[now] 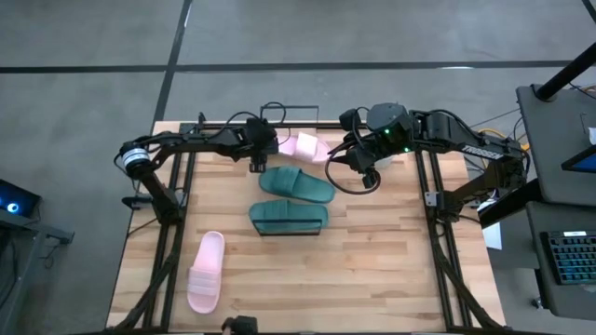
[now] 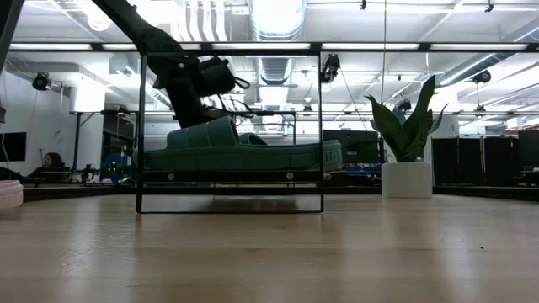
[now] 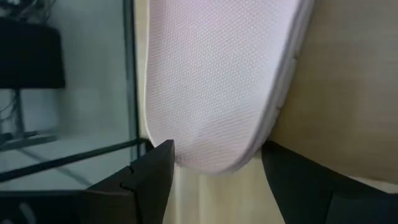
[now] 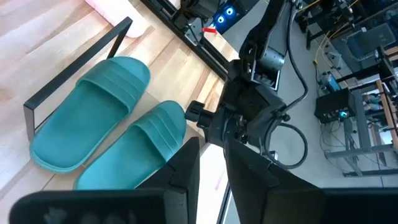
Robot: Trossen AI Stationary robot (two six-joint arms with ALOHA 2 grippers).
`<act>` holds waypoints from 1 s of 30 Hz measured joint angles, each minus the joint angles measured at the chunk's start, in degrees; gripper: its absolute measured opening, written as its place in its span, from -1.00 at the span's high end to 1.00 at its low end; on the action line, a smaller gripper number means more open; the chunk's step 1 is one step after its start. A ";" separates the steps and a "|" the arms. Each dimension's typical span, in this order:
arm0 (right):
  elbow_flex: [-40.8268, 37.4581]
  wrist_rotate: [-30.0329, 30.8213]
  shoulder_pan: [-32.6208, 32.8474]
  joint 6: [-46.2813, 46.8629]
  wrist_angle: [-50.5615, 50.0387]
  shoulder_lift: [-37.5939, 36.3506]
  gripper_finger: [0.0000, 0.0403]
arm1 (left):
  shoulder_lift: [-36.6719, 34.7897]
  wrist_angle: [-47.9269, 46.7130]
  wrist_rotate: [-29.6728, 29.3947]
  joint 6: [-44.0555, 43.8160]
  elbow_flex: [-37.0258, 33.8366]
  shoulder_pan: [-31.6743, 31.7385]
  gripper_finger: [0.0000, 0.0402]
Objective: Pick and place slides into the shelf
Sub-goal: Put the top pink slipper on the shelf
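A pale pink slide (image 1: 307,146) lies at the table's far edge. My left gripper (image 1: 273,147) is open, and its fingers stand on either side of that slide's rounded end (image 3: 211,149). One teal slide (image 1: 296,183) lies mid-table. A second teal slide (image 1: 289,216) sits inside the shelf's thin black frame (image 4: 74,65). Another pink slide (image 1: 207,270) lies sole down at the near left. My right gripper (image 4: 212,155) hangs high over the far right (image 1: 360,172), with only a narrow gap between its fingers and nothing in it. My left gripper comes slanting down from the table's left at the far pink slide's rounded end (image 3: 186,158), one finger (image 3: 155,171) on each side of it. I cannot tell whether either finger touches the slide, which lies on the shelf.
In the low view the shelf's frame (image 2: 139,126) stands in front of the teal slides (image 2: 244,153). A potted plant (image 2: 407,143) stands at the right beyond them. Black rails (image 1: 172,214) run along the table's left and right sides.
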 joint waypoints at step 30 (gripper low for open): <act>-1.95 0.06 0.06 -0.06 0.05 -0.13 0.66 | -10.62 -1.16 18.54 1.44 0.52 0.78 -0.13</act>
